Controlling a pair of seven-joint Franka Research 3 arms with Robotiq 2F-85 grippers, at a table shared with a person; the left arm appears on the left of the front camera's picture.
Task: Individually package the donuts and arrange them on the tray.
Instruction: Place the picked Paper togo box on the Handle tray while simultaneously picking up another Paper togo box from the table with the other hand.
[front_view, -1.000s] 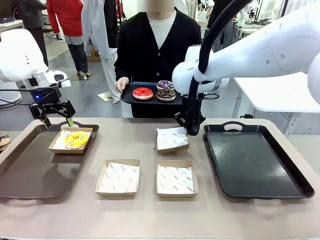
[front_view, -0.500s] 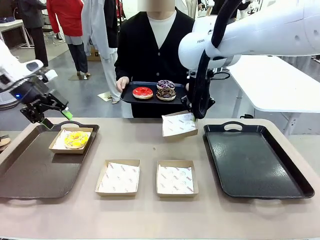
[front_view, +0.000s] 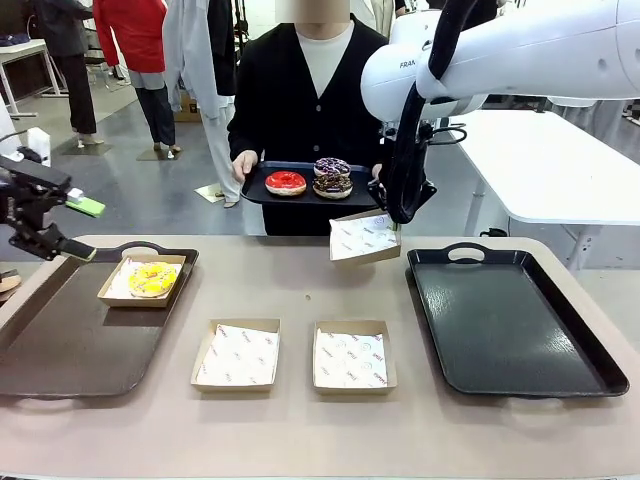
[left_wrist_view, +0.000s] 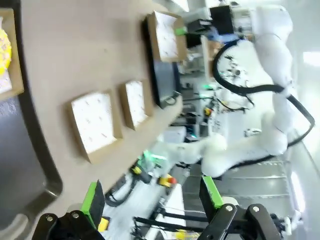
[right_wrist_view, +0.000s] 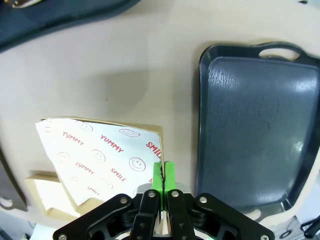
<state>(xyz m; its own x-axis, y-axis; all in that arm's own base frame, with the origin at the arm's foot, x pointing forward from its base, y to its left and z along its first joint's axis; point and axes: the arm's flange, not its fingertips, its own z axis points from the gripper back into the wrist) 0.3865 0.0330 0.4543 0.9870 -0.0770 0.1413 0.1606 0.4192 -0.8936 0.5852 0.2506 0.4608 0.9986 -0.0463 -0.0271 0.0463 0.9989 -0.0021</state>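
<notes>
A yellow donut lies in a paper-lined box on the brown left tray; it also shows at the left wrist view's edge. The person holds a small black tray with a red donut, a purple sprinkled donut and a chocolate donut. My right gripper is shut on the rim of an empty lined box, tilted in the air just below that small tray; its pads pinch the box's edge. My left gripper hangs open at the far left, its pads apart.
Two empty lined boxes sit at the table's front middle. A bare black tray lies on the right. Bare tabletop spreads between the two big trays.
The right gripper has lifted the box off the table and carried it up toward the person's tray. The left arm has swung away to the left from the yellow donut's box.
</notes>
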